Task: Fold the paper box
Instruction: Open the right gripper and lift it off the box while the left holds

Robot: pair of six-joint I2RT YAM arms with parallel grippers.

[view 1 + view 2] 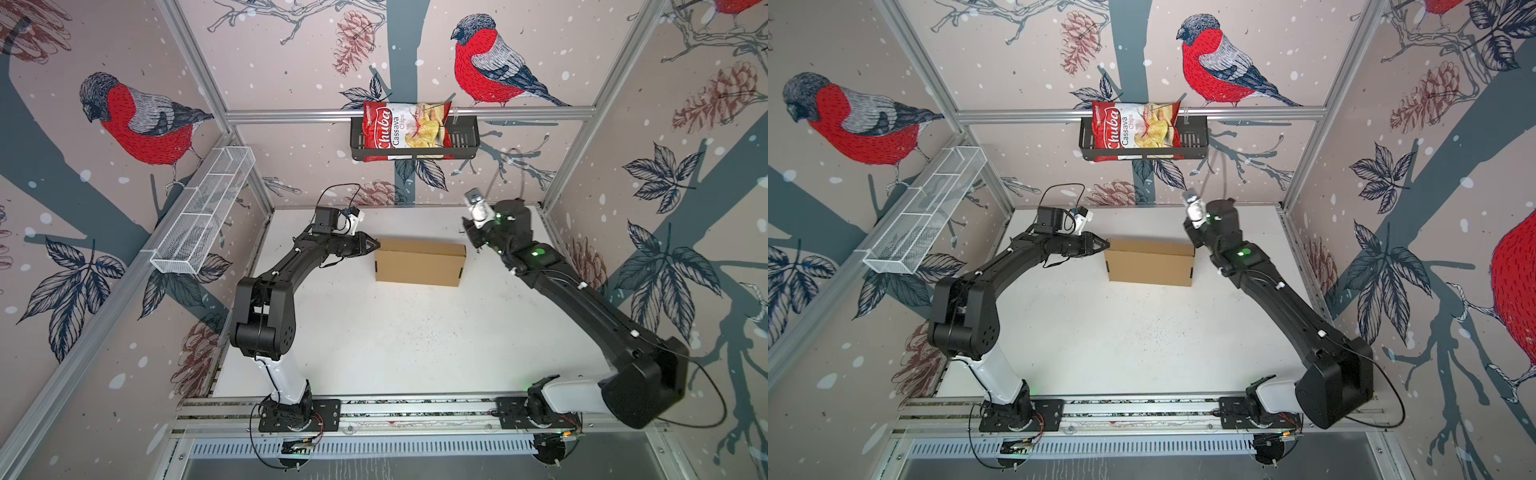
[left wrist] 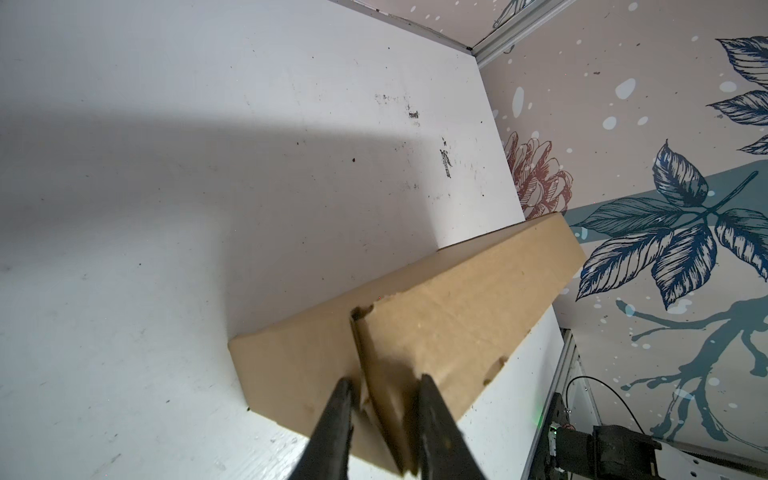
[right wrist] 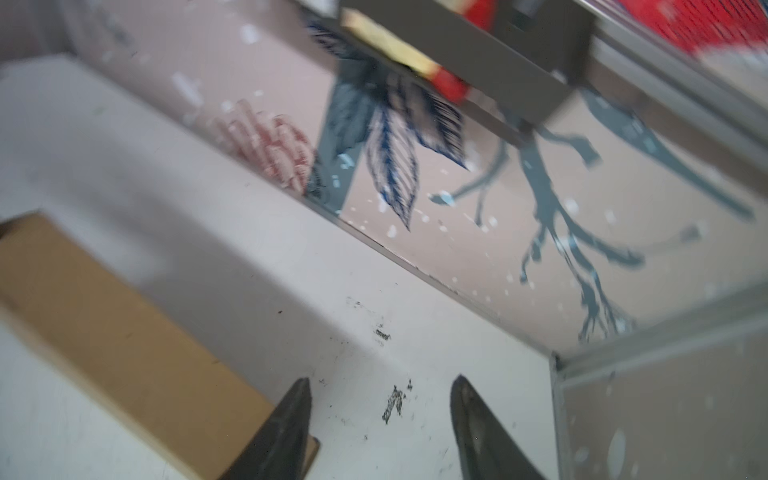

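Note:
The paper box [image 1: 419, 264] [image 1: 1150, 264] is a closed brown cardboard box standing on a long narrow side on the white table, far of centre in both top views. My left gripper [image 1: 374, 244] [image 1: 1105, 245] is at the box's left end. In the left wrist view this gripper [image 2: 386, 384] has its two fingers narrowly apart, pinching a cardboard edge of the box [image 2: 457, 299] between them. My right gripper [image 1: 471, 237] [image 1: 1192, 237] hovers by the box's far right corner. In the right wrist view it [image 3: 380, 390] is open over bare table, with the box [image 3: 116, 324] beside one finger.
A red chips bag [image 1: 405, 131] sits in a black basket [image 1: 465, 139] on the back wall. A white wire shelf [image 1: 208, 208] hangs on the left wall. The white table [image 1: 374, 332] stretches toward the arm bases; aluminium frame posts stand at its corners.

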